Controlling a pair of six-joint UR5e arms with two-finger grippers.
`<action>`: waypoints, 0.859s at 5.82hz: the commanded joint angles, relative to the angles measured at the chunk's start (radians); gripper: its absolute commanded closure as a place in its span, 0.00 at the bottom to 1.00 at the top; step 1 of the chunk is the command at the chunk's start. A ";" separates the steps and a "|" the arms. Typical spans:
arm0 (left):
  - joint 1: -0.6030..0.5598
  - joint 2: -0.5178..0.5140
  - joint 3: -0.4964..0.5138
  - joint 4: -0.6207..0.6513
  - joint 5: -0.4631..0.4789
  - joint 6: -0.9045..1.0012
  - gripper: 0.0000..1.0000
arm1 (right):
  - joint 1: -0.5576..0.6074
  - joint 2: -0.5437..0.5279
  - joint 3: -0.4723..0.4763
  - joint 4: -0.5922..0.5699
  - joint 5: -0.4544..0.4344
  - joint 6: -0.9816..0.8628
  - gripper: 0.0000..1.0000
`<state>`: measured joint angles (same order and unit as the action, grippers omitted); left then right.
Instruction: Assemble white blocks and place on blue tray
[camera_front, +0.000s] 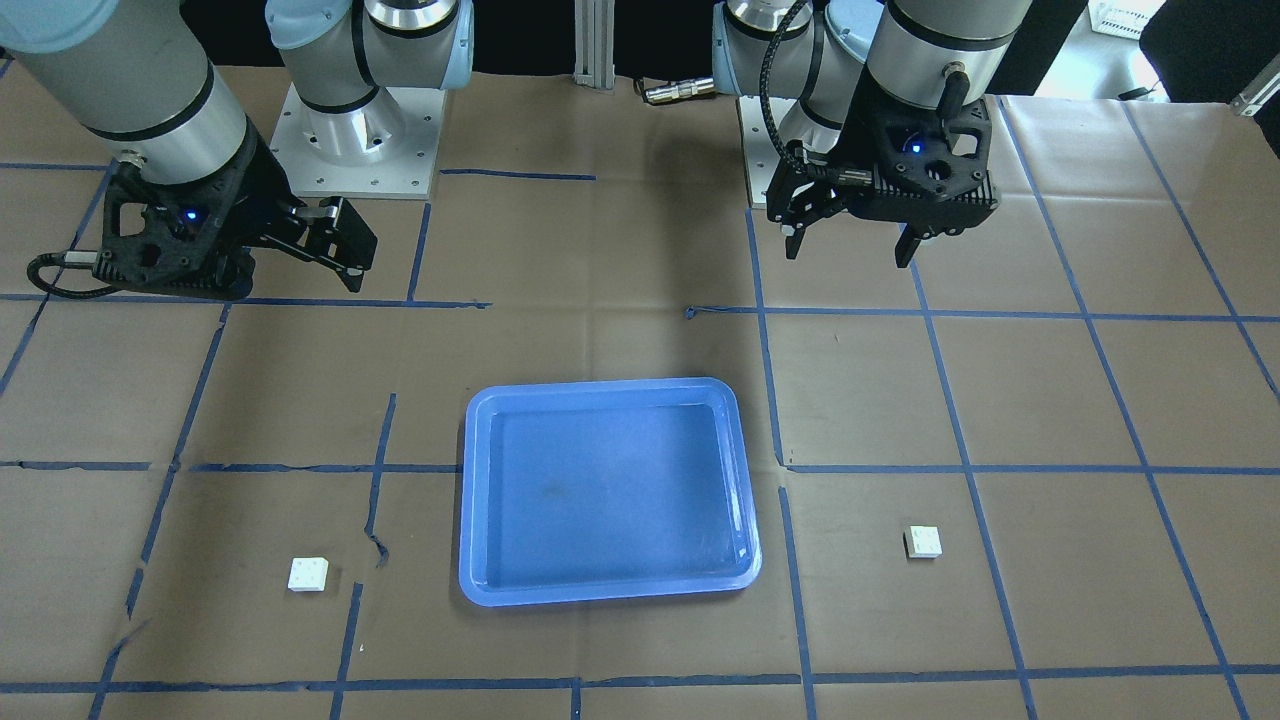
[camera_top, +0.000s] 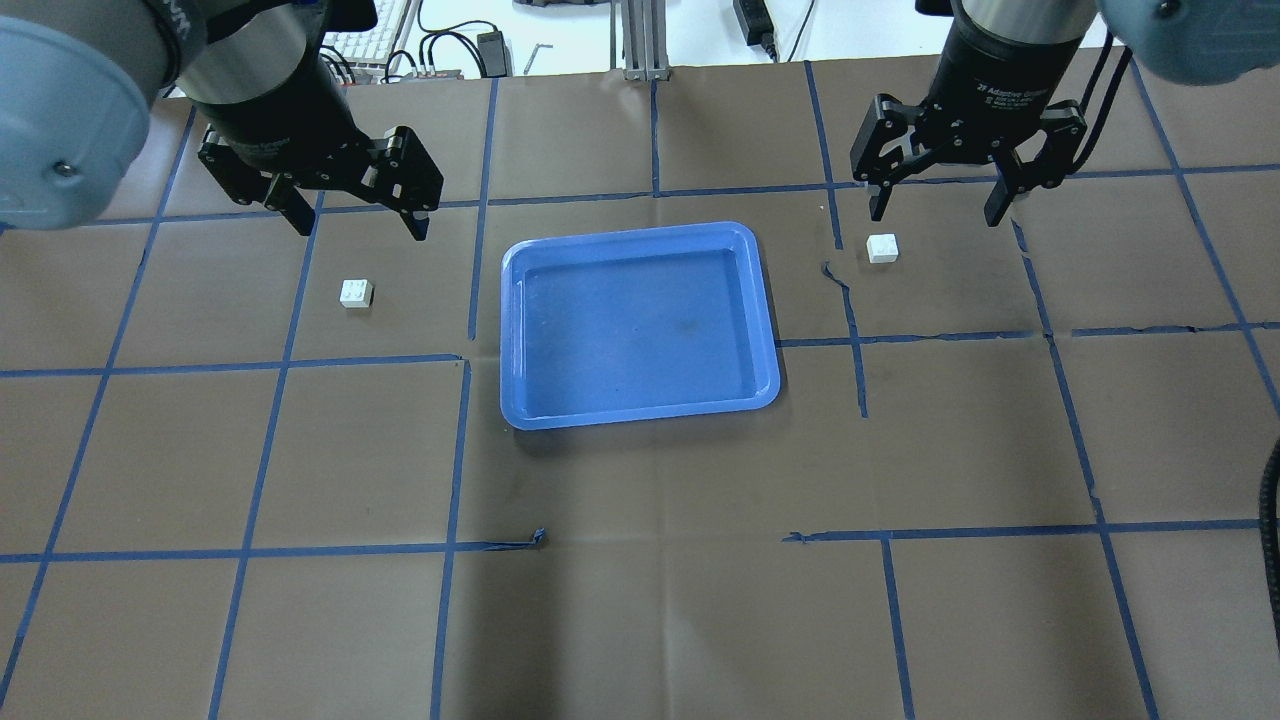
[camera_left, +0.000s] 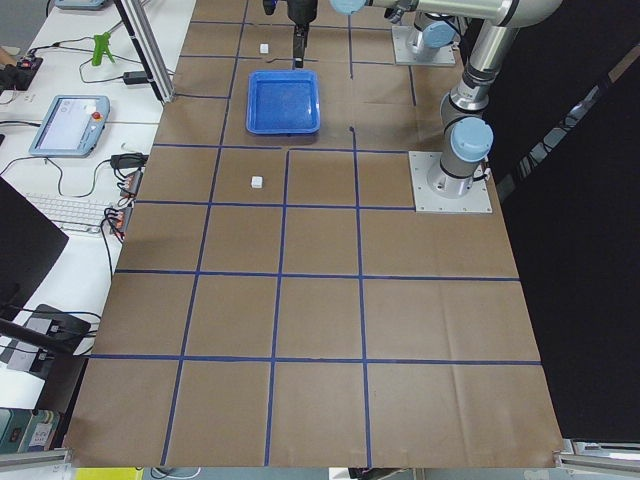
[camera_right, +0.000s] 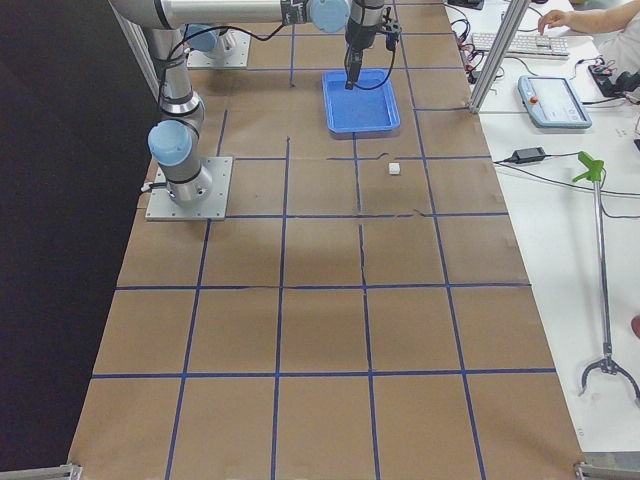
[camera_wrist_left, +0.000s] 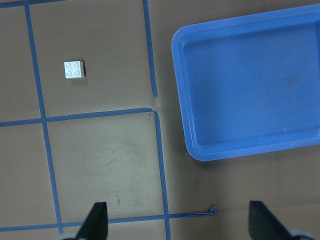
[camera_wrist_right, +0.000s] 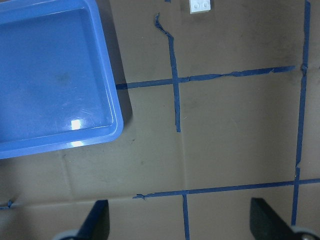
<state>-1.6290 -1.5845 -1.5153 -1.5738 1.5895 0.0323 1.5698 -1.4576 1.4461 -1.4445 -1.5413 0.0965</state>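
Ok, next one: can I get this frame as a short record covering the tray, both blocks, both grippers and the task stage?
tray: empty, on the table
left block: on the table, left of the tray, studs up
right block: on the table, right of the tray
left gripper: open, empty, high above the table
right gripper: open, empty, high above the table
stage: blocks not yet joined, neither grasped

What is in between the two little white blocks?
The blue tray sits between them, with nothing in it. The overhead view shows this best: the left white block is on one side and the right white block on the other.
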 joint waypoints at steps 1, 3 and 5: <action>0.000 0.003 0.001 -0.002 -0.002 0.000 0.01 | 0.001 -0.015 0.011 -0.011 0.000 0.006 0.00; 0.000 0.007 0.000 -0.003 0.001 0.000 0.01 | 0.001 -0.012 0.011 -0.001 0.000 0.008 0.00; 0.023 0.017 -0.031 -0.005 0.004 0.014 0.01 | 0.002 -0.015 0.010 0.004 0.001 -0.006 0.00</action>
<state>-1.6167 -1.5687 -1.5318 -1.5767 1.5909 0.0381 1.5714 -1.4720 1.4573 -1.4420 -1.5390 0.0949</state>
